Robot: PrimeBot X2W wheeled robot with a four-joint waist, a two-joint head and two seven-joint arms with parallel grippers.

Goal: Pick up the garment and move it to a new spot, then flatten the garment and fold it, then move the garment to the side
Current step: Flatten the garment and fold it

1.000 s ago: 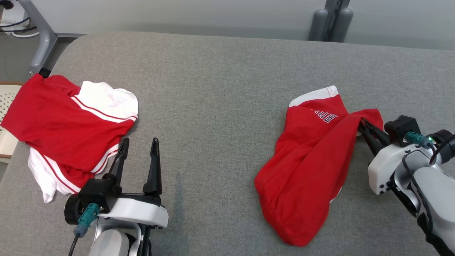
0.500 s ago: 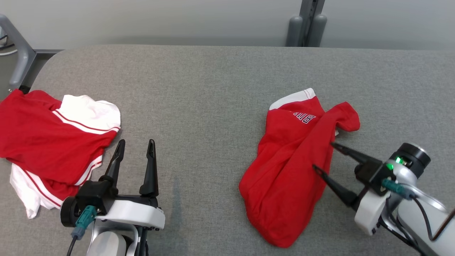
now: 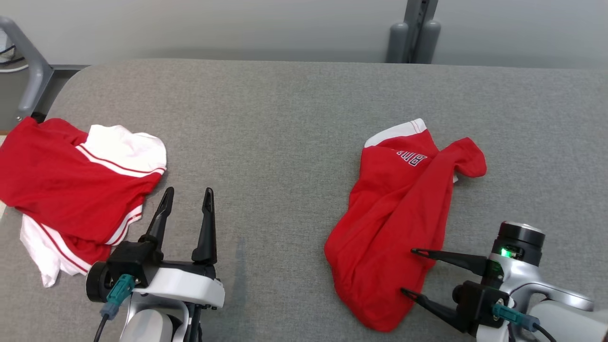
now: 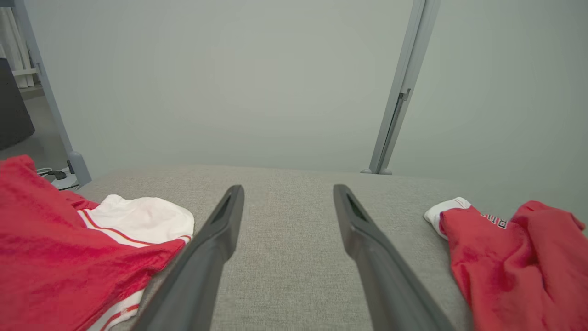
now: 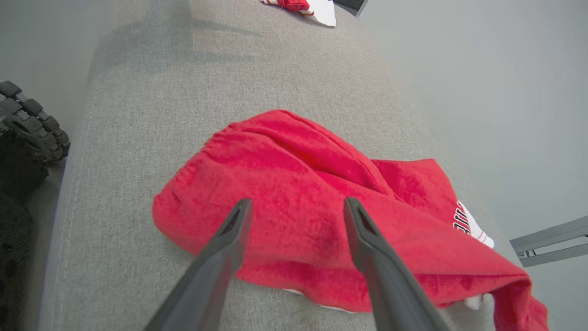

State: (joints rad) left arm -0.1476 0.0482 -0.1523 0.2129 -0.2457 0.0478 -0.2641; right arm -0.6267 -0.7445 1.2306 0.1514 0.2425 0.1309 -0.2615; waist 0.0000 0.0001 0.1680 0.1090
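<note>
A crumpled red garment (image 3: pixel 394 218) with a white cuff and lettering lies on the right half of the grey padded table (image 3: pixel 285 118). My right gripper (image 3: pixel 407 270) is open, its fingers pointing left over the garment's near right edge with nothing held between them. In the right wrist view the right gripper (image 5: pixel 298 201) hovers just above the red garment (image 5: pixel 298 156). My left gripper (image 3: pixel 189 191) stands open at the lower left, away from this garment and holding nothing. The left wrist view has the left gripper (image 4: pixel 288 188) over bare table, with the garment (image 4: pixel 514 257) far right.
A second red and white garment (image 3: pixel 71 190) lies bunched at the table's left edge, close to my left fingers. A grey post (image 3: pixel 413 33) stands behind the table, and a metal frame leg (image 3: pixel 28 71) stands at the far left. A black cable chain (image 5: pixel 32 124) hangs beside the table's near edge.
The right gripper opened and let go of the garment's corner, which dropped onto the table. It then swung back toward the garment's near end. The camera shifted slightly; the left gripper stayed put.
</note>
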